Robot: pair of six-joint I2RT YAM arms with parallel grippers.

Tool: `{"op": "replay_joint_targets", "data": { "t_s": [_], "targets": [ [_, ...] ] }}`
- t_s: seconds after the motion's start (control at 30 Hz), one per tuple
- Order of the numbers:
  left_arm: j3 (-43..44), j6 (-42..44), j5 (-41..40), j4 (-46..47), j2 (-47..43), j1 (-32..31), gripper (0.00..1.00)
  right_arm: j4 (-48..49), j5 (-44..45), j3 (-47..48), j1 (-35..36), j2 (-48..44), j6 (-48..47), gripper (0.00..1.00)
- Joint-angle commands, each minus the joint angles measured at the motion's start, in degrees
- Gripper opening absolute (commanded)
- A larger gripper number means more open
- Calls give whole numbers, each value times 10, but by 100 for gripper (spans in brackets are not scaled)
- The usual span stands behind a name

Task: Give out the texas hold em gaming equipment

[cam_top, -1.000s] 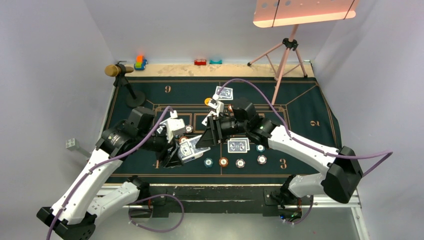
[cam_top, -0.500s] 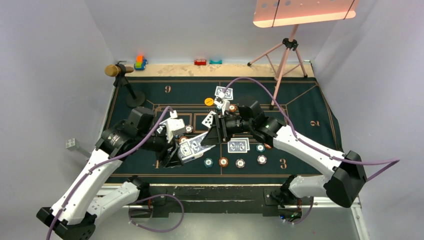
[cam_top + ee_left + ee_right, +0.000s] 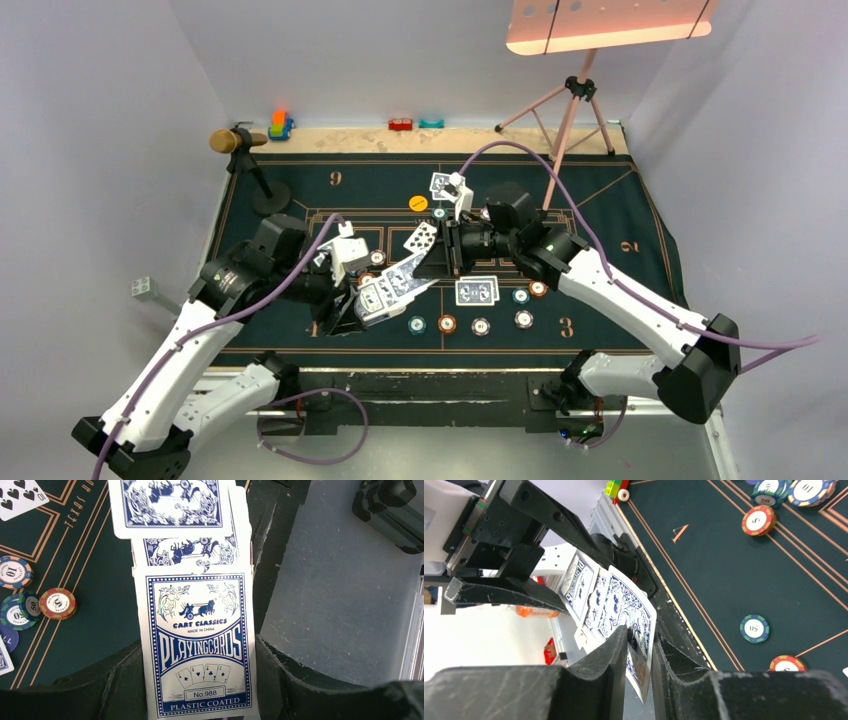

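As right tool (image 3: 640, 650) retreats, card (image 3: 624, 605) seemingly leaves deck (image 3: 200, 645).

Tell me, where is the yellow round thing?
In the top view, the yellow disc lies far-centre on the green mat, just left of the blue-backed cards.

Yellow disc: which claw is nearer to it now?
Right. The right claw, pinching a card, is just base-side of the yellow disc; the left claw, holding the deck, lies nearer the base and left.

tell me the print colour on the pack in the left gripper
Blue on white; the pack shows best in the left wrist view.
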Motion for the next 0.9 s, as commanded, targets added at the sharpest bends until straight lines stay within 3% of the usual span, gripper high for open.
{"op": "replay_joint_targets", "data": {
  "t_s": [0.0, 0.63, 0.87],
  "targets": [
    [21, -4, 23, 21, -11, 4, 20, -39, 34, 40, -9, -15, -34, 24],
    [19, -6, 23, 20, -12, 3, 20, -98, 39, 108, -40, -33, -70, 21],
    [17, -7, 23, 20, -14, 3, 20, -136, 61, 136, -63, -32, -98, 10]
  ]
}}
